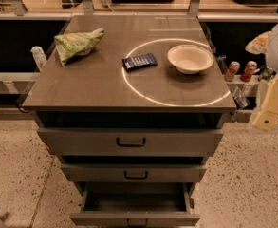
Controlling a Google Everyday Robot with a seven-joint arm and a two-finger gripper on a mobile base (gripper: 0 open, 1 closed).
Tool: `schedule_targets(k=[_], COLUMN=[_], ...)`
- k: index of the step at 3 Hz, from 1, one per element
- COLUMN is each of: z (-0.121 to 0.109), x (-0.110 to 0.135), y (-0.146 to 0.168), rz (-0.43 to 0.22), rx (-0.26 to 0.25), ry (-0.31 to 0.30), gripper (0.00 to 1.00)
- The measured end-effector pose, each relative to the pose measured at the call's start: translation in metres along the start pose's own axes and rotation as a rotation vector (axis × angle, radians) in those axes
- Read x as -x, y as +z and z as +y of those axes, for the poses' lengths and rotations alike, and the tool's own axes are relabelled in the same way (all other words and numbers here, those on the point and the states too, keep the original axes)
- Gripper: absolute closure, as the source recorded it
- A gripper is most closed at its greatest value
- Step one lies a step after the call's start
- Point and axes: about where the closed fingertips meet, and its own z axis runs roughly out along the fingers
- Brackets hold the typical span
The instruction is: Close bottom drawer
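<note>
The bottom drawer (134,217) of the grey metal cabinet stands pulled out, and its dark inside (134,201) shows. Its narrow front panel sits at the lower edge of the camera view with a small dark handle. The middle drawer (134,174) and the top drawer (131,141) above it are pushed in further. My gripper (271,103) is a cream-coloured part of the arm at the right edge. It hangs beside the cabinet top's right front corner, well above and to the right of the bottom drawer, touching nothing.
On the cabinet top (81,89) lie a green bag (77,42), a dark blue packet (139,61) and a white bowl (190,58). Two red cans (240,70) stand on a shelf at the right, and a pale bottle (38,56) at the left. The floor (15,175) is speckled.
</note>
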Motion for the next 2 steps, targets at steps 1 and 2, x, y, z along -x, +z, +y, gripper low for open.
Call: schedule_targets(k=[1, 2], z=[0.027, 0.055], x=[-0.023, -0.043], y=[0.046, 0.107], rz=[-0.113, -0.261], rx=[0.030, 0.084], ry=[0.043, 0.145], gripper=[0.00, 0.00])
